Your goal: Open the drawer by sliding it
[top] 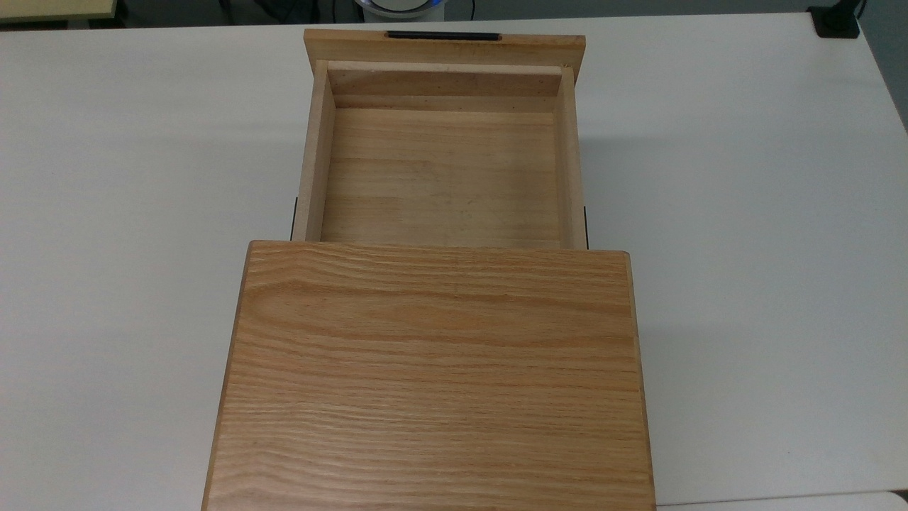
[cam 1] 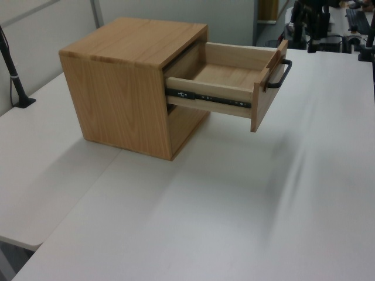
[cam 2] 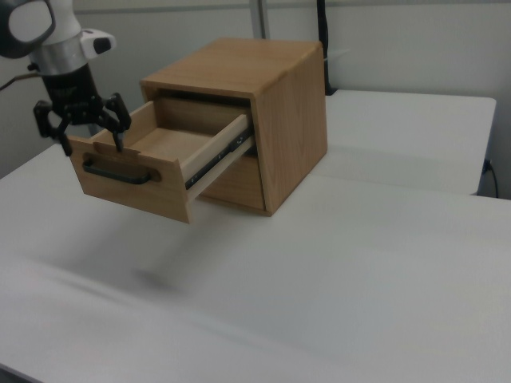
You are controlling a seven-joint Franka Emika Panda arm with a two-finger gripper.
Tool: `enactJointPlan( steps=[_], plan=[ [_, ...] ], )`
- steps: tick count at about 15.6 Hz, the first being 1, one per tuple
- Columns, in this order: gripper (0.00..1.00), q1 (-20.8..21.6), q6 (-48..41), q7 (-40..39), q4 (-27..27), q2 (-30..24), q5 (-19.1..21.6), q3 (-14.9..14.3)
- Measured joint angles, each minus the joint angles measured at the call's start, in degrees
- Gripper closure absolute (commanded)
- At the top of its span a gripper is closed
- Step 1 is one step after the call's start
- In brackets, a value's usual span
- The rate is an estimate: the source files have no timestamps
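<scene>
The drawer [top: 440,170] is pulled far out of the cabinet [top: 433,376] on the white table [top: 745,213], its inside bare. The gripper [cam 2: 82,128] hangs just above the drawer's front panel at the right view's left, fingers spread, holding nothing, clear of the black handle [cam 2: 118,174].

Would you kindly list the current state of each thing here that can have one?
drawer: slid well out of the cabinet, empty inside.
handle: free, nothing gripping it.
gripper: open, raised just above the drawer's front panel.
cabinet: upright on the table.
</scene>
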Motion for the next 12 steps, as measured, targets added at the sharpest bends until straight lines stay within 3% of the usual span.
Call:
enactJointPlan(
  steps=[5,8,12],
  plan=[
    [0.00,-5.0,-6.2,20.7,7.6,4.6,-0.5,0.0],
    [0.00,-6.9,-9.5,23.5,14.5,10.9,-2.1,-0.1],
    [0.00,-8.0,-9.7,23.6,17.3,14.1,-2.4,-0.6]
  ],
)
